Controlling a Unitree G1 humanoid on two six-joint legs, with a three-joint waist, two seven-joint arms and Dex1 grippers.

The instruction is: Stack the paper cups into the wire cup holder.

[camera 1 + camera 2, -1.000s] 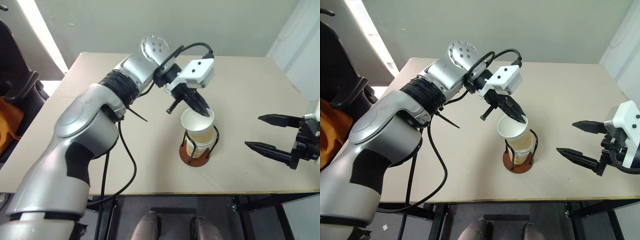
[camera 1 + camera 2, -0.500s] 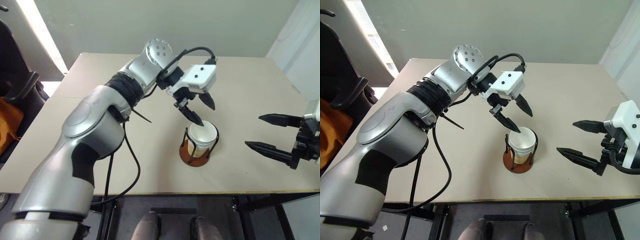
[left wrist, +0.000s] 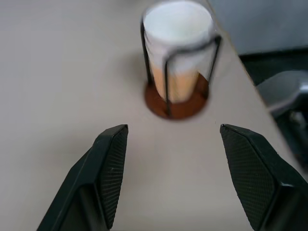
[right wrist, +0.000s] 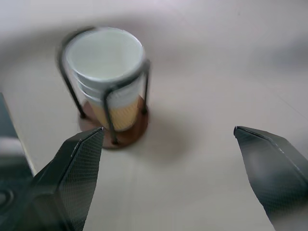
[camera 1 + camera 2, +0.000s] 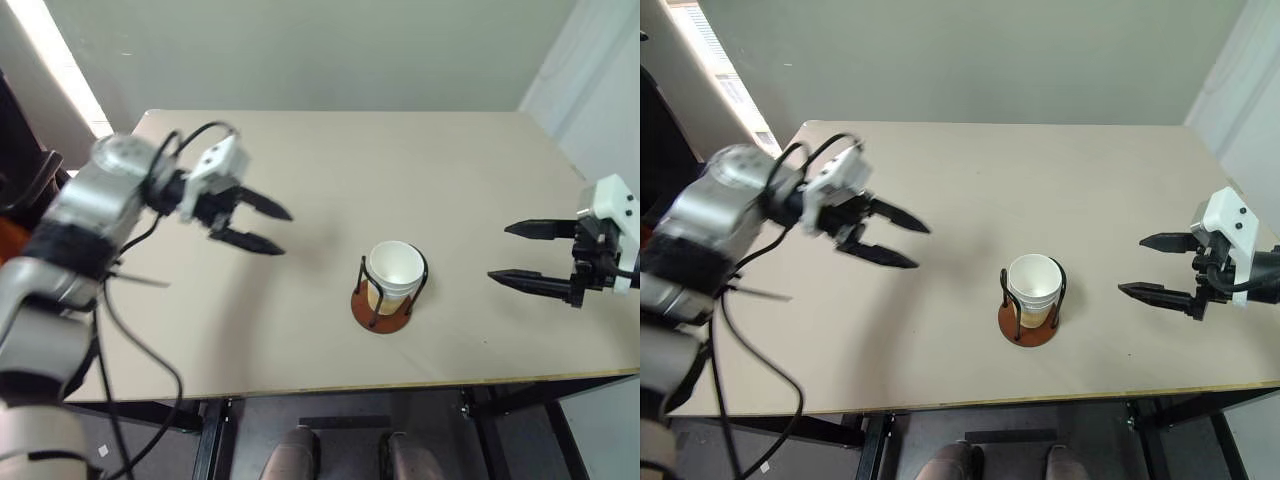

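Cups: the paper cups (image 5: 1033, 284) sat nested upright inside the wire cup holder (image 5: 1030, 320), near the table's (image 5: 1040, 180) front edge.
Left gripper (image 5: 902, 243): spread wide, empty, well left of the holder.
Right gripper (image 5: 1143, 265): spread wide, empty, off to the right.

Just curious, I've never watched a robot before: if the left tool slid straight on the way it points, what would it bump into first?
Probably the wire cup holder with the paper cups nested inside; the left tool is open and aimed at it, over bare table.
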